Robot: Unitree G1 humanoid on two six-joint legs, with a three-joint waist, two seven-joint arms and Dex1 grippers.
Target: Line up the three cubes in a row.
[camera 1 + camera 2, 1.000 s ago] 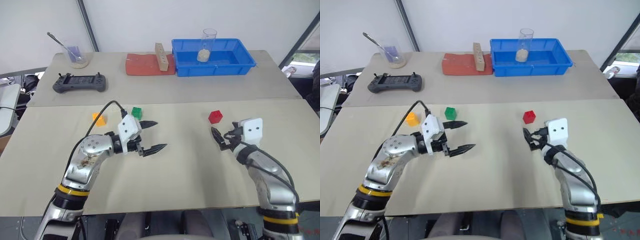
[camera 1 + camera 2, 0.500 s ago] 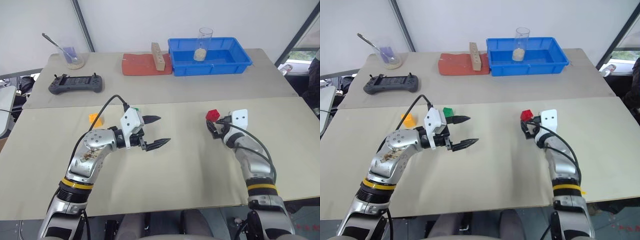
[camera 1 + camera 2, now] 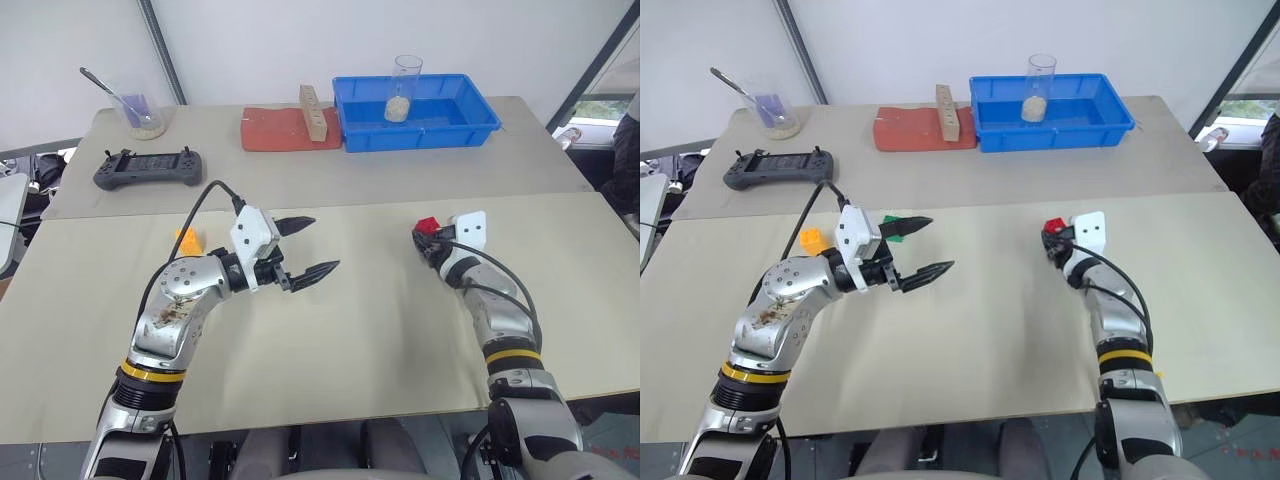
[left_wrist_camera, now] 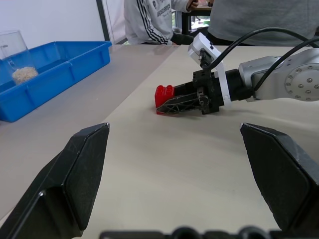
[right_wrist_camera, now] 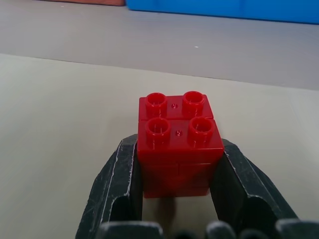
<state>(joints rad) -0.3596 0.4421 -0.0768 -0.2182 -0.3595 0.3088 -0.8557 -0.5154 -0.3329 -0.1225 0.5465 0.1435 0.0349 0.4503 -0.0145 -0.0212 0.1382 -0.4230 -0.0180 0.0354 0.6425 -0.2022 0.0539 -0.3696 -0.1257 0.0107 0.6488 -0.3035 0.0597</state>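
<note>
The red cube sits on the table at the right, and my right gripper is shut on it, one black finger on each side. The left wrist view also has the red cube with those fingers around it. My left gripper hovers open above the table's middle left, with nothing between its fingers. The orange-yellow cube lies on the table to its left. The green cube peeks out just behind the left gripper, mostly hidden by it.
On the far table stand a blue bin holding a glass of grains, a red cloth with a tall wooden block, a black controller and a cup with a spoon. People sit beyond the table.
My right gripper has reached forward to the red cube and shut on it. The left gripper has stayed open in about the same place.
</note>
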